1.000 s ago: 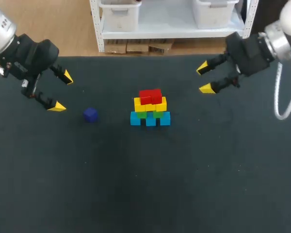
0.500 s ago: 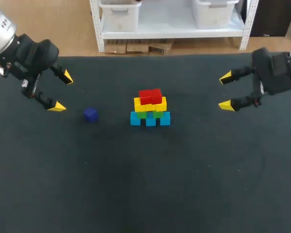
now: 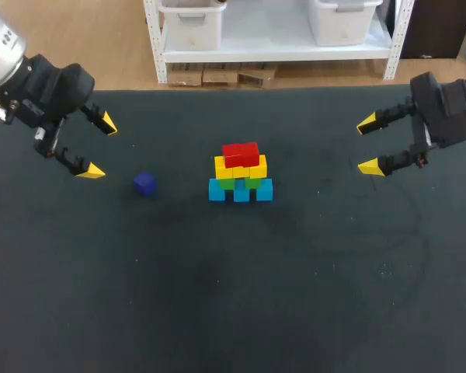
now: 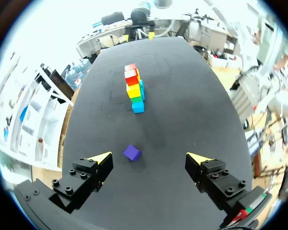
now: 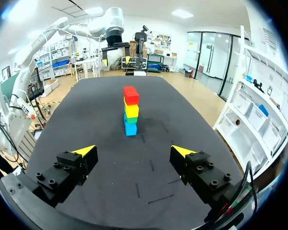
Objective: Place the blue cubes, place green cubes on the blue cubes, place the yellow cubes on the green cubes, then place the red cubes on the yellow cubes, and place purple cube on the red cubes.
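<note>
1. My left gripper [image 3: 99, 148] hangs above the left end of the table [image 3: 217, 311]; its fingers are spread wide, released, with nothing between them.
2. The purple cube [image 4: 132, 153] lies flat on the dark tabletop just ahead of those open fingers, roughly in line with the gap; neither yellow tip touches it.
3. Farther ahead of my left gripper, past the purple cube, stands the stack; the blue cubes [image 3: 241, 192] form the bottom row on the table.
4. The green cubes [image 3: 227, 184] rest on the blue ones; the yellow cubes [image 3: 241, 167] sit on the green; the red cubes [image 3: 241, 154] are the topmost layer.
5. My right gripper [image 3: 369, 145] hangs above the right end of the table; its fingers are also wide apart, holding nothing.
6. The stack stands straight ahead of my right gripper, well apart from its tips; the purple cube lies beyond the stack from this hand, near it but not touching it.
</note>
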{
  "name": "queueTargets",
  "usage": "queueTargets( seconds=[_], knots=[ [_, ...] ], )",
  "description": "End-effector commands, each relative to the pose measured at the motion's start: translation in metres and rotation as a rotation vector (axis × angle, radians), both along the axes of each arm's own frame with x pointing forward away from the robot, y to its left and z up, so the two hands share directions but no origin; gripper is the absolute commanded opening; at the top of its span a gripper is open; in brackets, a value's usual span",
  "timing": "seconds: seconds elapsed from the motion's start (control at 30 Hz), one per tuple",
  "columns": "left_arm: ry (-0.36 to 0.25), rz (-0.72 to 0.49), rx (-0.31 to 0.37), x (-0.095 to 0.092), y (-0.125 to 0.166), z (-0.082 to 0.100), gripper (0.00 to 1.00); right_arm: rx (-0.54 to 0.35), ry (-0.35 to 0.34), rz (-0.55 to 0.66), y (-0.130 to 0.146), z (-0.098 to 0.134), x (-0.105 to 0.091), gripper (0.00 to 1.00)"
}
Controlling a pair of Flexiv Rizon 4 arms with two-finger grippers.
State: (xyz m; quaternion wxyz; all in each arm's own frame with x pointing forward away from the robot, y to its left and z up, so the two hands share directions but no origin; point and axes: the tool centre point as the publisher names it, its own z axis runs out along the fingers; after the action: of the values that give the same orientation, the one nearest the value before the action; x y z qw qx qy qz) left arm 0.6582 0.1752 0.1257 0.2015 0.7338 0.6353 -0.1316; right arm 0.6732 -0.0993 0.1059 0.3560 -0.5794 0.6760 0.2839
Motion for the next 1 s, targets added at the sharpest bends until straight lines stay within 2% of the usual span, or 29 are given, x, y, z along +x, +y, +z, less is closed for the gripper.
queueTargets(
  seconds=[0.03, 0.2, 0.33, 0.5, 0.7, 1.0],
  knots=[
    [-0.012, -0.092, 0.033, 0.016, -0.018, -0.013, 1.0, 0.002, 0.0, 0.001, 0.0, -0.001, 0.001, 1.0],
    [-0.014, -0.19, 0.065, 0.032, -0.04, -0.034, 1.0, 0.002, 0.0, 0.001, 0.0, -0.001, 0.001, 1.0],
    [-0.001, -0.204, 0.06, 0.044, -0.051, -0.053, 1.0, 0.002, 0.0, 0.001, 0.0, -0.001, 0.001, 1.0],
    [0.016, -0.293, 0.072, 0.053, -0.061, -0.07, 1.0, 0.002, 0.0, 0.001, 0.0, -0.001, 0.001, 1.0],
    [0.035, -0.371, 0.107, 0.069, -0.056, -0.089, 1.0, 0.002, 0.0, 0.001, 0.0, -0.001, 0.001, 1.0],
    [0.027, -0.4, 0.122, 0.083, -0.032, -0.107, 1.0, 0.002, 0.0, 0.001, 0.0, -0.001, 0.001, 1.0]
  ],
)
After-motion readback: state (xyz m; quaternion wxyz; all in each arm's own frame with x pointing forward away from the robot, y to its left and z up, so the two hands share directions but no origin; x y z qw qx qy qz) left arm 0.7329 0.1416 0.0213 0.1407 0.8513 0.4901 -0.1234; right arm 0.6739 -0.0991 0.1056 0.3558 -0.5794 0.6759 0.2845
